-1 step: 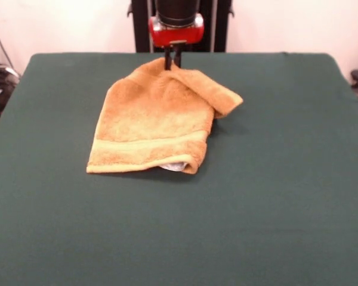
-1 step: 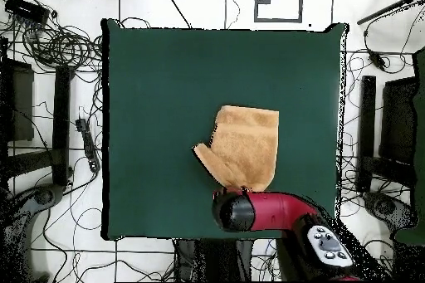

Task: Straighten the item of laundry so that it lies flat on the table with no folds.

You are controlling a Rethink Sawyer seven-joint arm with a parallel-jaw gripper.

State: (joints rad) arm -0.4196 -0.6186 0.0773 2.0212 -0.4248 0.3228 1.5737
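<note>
Broadly, the table [image 1: 286, 196] fills both views, a wide rectangle under dark green cloth, most of it bare. In the overhead view the floor [image 2: 50, 64] around it is pale and strewn with black cables [image 2: 58, 43], thickest toward ten o'clock.

Next in size is the arm [image 2: 278, 211], red and black, which in the overhead view enters from five o'clock and ends over the table's edge at about six o'clock. In the front view its red collar [image 1: 176, 30] hangs at twelve o'clock, just above the towel.

The towel [image 1: 152, 122] lies slightly toward twelve o'clock of the table's centre in the front view. It is orange-tan terry and not flat: the corner toward two o'clock is folded over into a loose flap, and the edge at twelve o'clock rises to a peak. A lighter band [image 1: 149, 144] crosses it near the six o'clock hem. At that hem, toward five o'clock, a fold curls under and a bit of white shows beneath it.

Smallest is the gripper [image 1: 172, 64], two thin dark fingers drawn close together, pinching the raised peak of the towel at its twelve o'clock edge.
</note>
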